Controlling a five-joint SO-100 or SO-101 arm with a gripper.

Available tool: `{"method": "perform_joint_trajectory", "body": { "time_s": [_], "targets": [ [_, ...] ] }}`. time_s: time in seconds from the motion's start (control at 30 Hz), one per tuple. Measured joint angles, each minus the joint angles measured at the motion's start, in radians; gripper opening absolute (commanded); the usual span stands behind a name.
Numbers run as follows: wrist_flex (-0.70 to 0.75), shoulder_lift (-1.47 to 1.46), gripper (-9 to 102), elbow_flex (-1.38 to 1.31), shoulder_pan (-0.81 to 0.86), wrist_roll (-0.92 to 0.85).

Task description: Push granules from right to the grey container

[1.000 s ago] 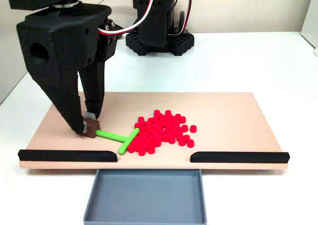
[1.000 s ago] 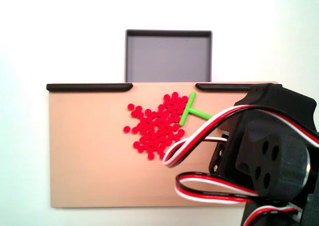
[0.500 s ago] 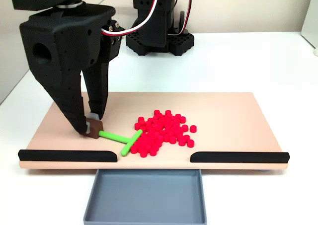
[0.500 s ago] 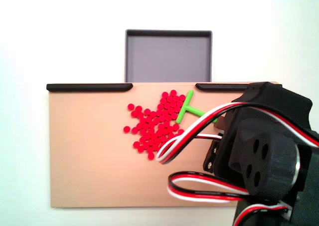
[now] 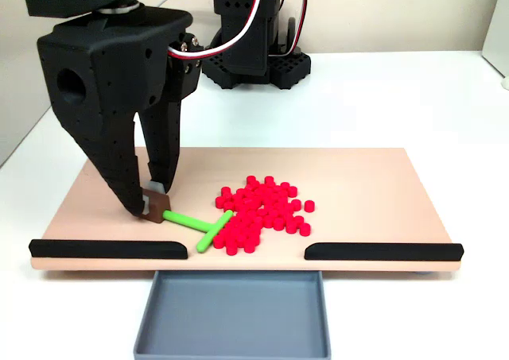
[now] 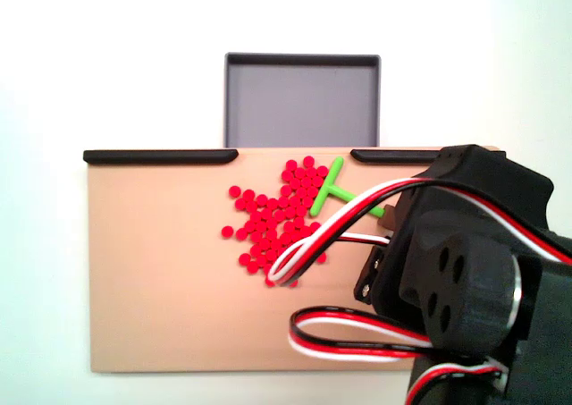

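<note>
**Pusher against the pile, tray empty**

In a fixed view the black gripper (image 5: 153,203) reaches down onto the left part of the beige board (image 5: 366,185). Its two fingers are closed nearly together on a small brown block at the end of the green pusher (image 5: 199,226), so the tool is held by its handle. The stem runs right and slightly toward the camera from the fingertips, and the crossbar at its far end lies tilted, touching the left edge of the granules (image 5: 262,211).

The granules form a loose red pile near the middle of the board, close to its front edge (a few sit a little apart on the right side of the heap). They lie just behind the gap between the two black strips (image 5: 107,249) that edge the front of the board.

The tray (image 5: 232,316) sits below that gap, just against the board's front edge, with nothing inside it.

In another fixed view, seen from the opposite side, the tray (image 6: 301,97) is at the top, the granules (image 6: 273,228) spread below the gap, and the pusher (image 6: 327,187) rests on their right edge. The arm's body and its red, white and black wires (image 6: 331,235) cover the lower right of the board (image 6: 152,280).
</note>
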Motion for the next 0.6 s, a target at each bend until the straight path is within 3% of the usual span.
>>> {"method": "perform_joint_trajectory", "body": {
  "time_s": [0.6],
  "targets": [
    [0.0, 0.0, 0, 0.0, -0.015, 0.071]
  ]
}}
